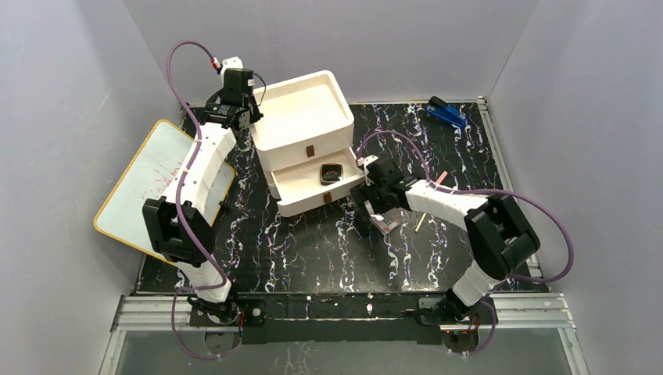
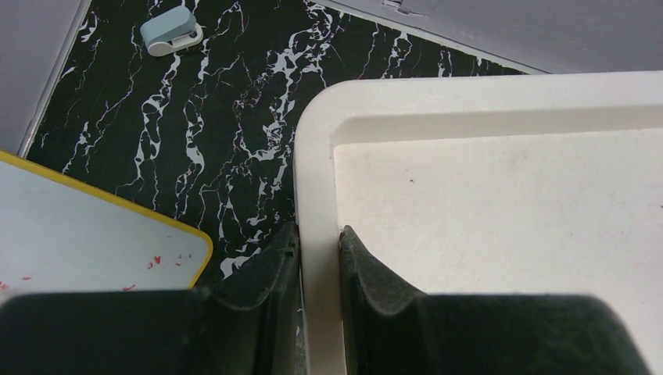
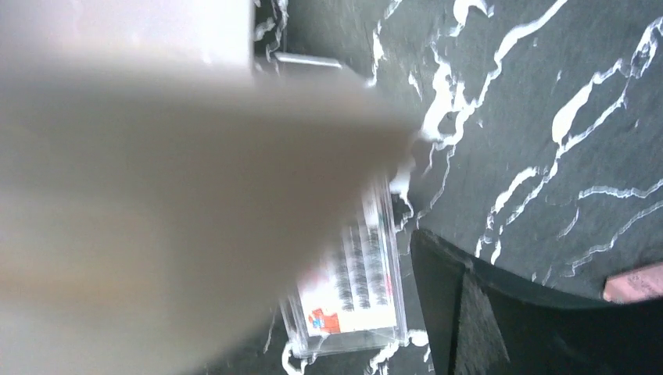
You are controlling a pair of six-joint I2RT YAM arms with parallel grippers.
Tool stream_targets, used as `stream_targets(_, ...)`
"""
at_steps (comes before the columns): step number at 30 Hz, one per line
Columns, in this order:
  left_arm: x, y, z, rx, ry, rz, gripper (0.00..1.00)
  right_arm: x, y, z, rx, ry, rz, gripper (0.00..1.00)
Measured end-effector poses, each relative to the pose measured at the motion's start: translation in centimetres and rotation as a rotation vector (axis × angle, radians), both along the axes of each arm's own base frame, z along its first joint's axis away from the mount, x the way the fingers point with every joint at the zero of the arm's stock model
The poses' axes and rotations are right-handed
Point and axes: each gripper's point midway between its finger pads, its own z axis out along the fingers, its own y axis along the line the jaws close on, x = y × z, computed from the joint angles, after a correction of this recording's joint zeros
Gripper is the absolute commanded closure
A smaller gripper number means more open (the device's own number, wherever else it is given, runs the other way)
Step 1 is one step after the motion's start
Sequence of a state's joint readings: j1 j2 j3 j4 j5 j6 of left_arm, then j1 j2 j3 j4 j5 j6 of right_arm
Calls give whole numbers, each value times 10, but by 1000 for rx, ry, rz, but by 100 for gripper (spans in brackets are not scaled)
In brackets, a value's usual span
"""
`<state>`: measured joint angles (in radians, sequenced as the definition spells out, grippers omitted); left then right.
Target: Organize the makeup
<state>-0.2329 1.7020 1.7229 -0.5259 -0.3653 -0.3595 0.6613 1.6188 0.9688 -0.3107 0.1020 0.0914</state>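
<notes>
Two hazards are noted: organizer rim (image 2: pixel 317 180), pinched by left jaws, may be dragged; palette (image 3: pixel 356 289) may be knocked by right jaws, whose state cannot be told

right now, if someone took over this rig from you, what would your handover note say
Left claw: shut on the rim of the white drawer unit.
Right claw: low over the clear palette case, which lies on the table by the front corner of the open drawer; open or shut unclear.
Done: black compact lies in the open drawer.
Left: palette case and the thin stick beside it. No other makeup in view.
</notes>
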Motion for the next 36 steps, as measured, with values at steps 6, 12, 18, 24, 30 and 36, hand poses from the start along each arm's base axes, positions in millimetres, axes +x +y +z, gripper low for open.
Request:
stream_targets(6, 0, 1, 0, 1, 3, 0, 100, -5, -5, -5, 10, 12, -58, 4)
stream_targets(12, 0, 1, 0, 1, 9, 0, 100, -30, -25, -1, 39, 11, -136, 3)
stream_targets(18, 0, 0, 0, -1, 13, -3, 100, -40, -30, -2, 63, 29, -192, 4)
stream_targets(24, 0, 0, 0, -3, 17, 1, 100, -41, -32, -6, 67, 31, -219, 3)
stream_targets(30, 1, 4, -1, -2, 23, 43, 100, -37, -30, -8, 68, 22, -217, 4)
stream_targets(36, 4, 7, -1, 17, 34, 81, 100, -31, -27, -8, 70, -1, -199, 3)
